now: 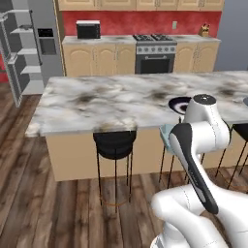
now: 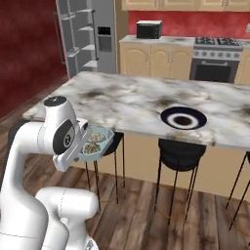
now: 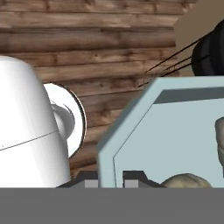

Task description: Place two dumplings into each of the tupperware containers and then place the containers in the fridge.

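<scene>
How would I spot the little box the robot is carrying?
Start at the long marble island counter and drop below its near edge to the white arm. By the arm's gripper, off the counter, hangs a pale bluish tupperware container with tan dumplings inside. The nearby plate is round, dark blue and white, lying on the marble.

One pale translucent bluish tupperware container [image 2: 96, 142] is in view, holding two lumpy tan-beige dumplings [image 2: 94, 141]. One round dark-blue-and-white plate [image 2: 183, 118] sits on the one marbled island counter [image 2: 127, 97], and three black round-seated bar stools [image 1: 115, 144] stand along its near side. At the back are one tall grey fridge [image 2: 93, 36], one black microwave [image 2: 149, 30] and one steel oven [image 2: 217, 59].
</scene>
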Motion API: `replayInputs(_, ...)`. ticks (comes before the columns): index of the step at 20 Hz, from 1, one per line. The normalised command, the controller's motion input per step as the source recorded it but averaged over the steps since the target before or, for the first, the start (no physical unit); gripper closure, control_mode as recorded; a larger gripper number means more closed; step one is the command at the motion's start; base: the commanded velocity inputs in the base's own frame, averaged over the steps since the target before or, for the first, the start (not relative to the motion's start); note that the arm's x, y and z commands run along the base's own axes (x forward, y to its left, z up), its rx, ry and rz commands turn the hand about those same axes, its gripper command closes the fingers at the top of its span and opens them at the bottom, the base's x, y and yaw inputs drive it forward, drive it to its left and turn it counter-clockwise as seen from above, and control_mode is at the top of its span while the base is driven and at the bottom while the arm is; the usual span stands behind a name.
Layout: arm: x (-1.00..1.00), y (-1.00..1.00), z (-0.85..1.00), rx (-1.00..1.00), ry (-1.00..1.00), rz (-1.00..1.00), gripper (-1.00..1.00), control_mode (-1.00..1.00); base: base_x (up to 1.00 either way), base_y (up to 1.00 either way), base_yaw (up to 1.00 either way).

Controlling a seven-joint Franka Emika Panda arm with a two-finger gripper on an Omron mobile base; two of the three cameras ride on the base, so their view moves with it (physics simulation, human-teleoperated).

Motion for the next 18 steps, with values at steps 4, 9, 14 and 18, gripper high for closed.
replayInputs(4, 0.00, 0.00, 0.00, 0.00, 0.00, 0.00, 1.00, 1.00, 0.00, 1.00, 0.00)
replayInputs(9, 0.00, 0.00, 0.00, 0.00, 0.00, 0.00, 1.00, 1.00, 0.00, 1.00, 0.00)
replayInputs(14, 0.00, 0.00, 0.00, 0.00, 0.00, 0.00, 1.00, 1.00, 0.02, 1.00, 0.01)
replayInputs(18, 0.00, 0.00, 0.00, 0.00, 0.00, 0.00, 1.00, 1.00, 0.15, 1.00, 0.03)
